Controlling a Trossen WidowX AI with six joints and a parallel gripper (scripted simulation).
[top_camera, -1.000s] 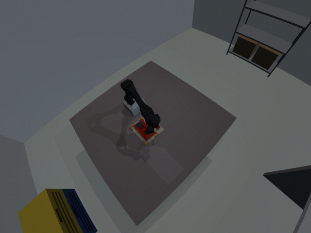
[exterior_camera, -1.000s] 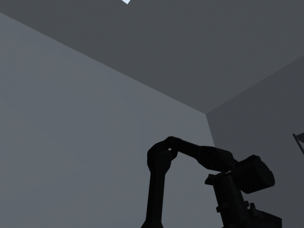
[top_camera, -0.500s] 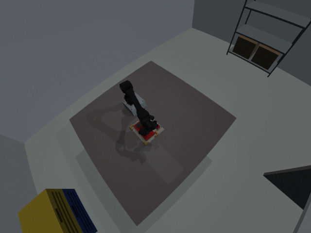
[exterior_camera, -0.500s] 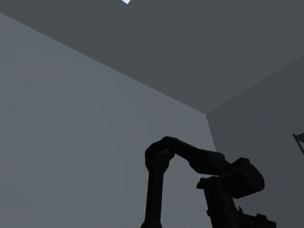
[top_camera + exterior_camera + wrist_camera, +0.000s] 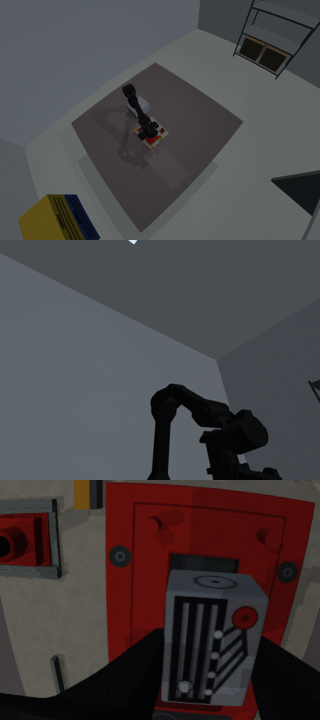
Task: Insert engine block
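The grey engine block (image 5: 215,645) has dark slots on the left of its upper face and a red round mark on the right. My gripper (image 5: 208,642) (image 5: 148,130) is shut on it, with one black finger on each side. The red car body (image 5: 120,610) (image 5: 153,141) lies below, on a pale base. The block overlaps the car body's dark opening (image 5: 204,562); only the opening's far strip shows past the block. The block looks above the opening, but its lower end, any contact and the rib are hidden. In the top view the arm hides the block.
A red part with a dark knob (image 5: 25,540) (image 5: 162,130) sits in a grey frame beside the car body. Yellow corner brackets (image 5: 150,147) (image 5: 81,494) stand around the car body. Two red pegs rise near the opening. The arm's grey base block (image 5: 146,107) stands behind.
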